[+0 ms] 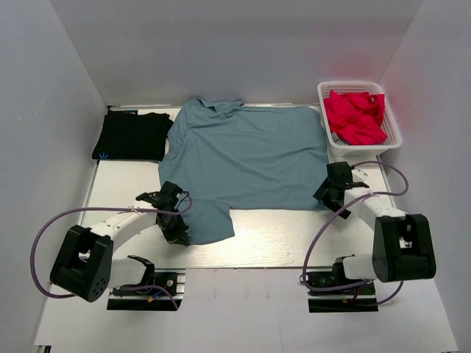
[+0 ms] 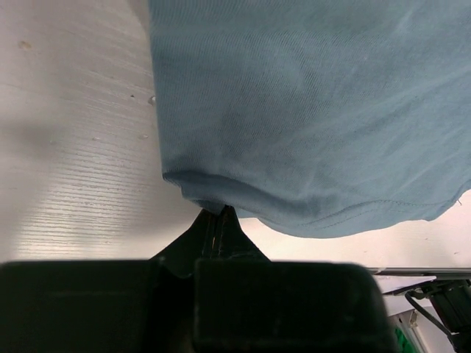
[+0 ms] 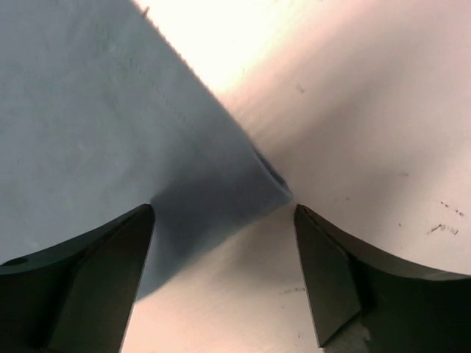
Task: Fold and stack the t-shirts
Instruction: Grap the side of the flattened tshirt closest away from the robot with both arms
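The blue-grey t-shirt [image 1: 250,158] lies spread on the surface [image 1: 265,239] — left end effector [image 2: 221,219] clamped on its sleeve hem, right end effector [image 3: 224,220] spread apart around its corner; black t-shirt [image 1: 131,136] folded far-left.

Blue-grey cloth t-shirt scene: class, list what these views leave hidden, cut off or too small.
Top view: red cloth hides what lies lower in the white plastic basket.
Top view: blue mark on the folded black cloth t-shirt, too small to read.
Left wrist view: the left gripper hides how much hem of the blue-grey cloth t-shirt it pinches.
Right wrist view: frame edges cut off most of that t-shirt.
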{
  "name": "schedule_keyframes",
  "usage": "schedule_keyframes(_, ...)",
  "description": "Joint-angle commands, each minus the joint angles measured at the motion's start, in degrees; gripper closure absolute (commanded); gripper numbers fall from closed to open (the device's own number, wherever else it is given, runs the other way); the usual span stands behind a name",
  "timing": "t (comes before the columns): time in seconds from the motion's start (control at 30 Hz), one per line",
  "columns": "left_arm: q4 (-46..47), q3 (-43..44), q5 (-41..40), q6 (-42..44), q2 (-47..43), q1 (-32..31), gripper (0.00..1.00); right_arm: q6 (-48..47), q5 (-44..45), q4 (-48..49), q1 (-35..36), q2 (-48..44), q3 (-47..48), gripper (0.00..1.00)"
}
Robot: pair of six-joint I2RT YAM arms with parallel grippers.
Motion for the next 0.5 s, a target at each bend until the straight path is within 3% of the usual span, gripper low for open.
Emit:
schedule_keyframes(0.0,1.32,1.1,-2.29,1.08,0.54,-0.27,1.0,2.79,-0.16,1.64,-1.09,3.9,1.01,0.2)
schedule_keyframes(0.13,-0.97,1.63,-1.69,1.08,-0.59,-0.27,1.0,3.33,-0.95,-0.82,-1.53,4.35,0.93,0.45)
schedule_keyframes(0.17,-2.45,1.63,-1.68,1.08,-0.6,-0.27,1.0,3.24,-1.04,-1.26,-1.36,3.57,0.23,0.55)
schedule_keyframes(0.2,-3.16,1.63,-0.9,1.08,-0.6,-0.27,1.0,3.24,-0.95,-1.44,-1.62,2.86,-0.56,0.87)
schedule_keyframes(0.23,-4.13,1.63,-0.37,1.69,-0.6,-0.27,1.0,3.15,-0.95,-2.74,-1.62,2.51,-0.83,1.0)
schedule_keyframes(0.47,-11.6,0.4,6.49,3.01,-4.19,-0.27,1.0,3.77,-2.71,-12.06,-1.53,-4.68,-3.9,1.0)
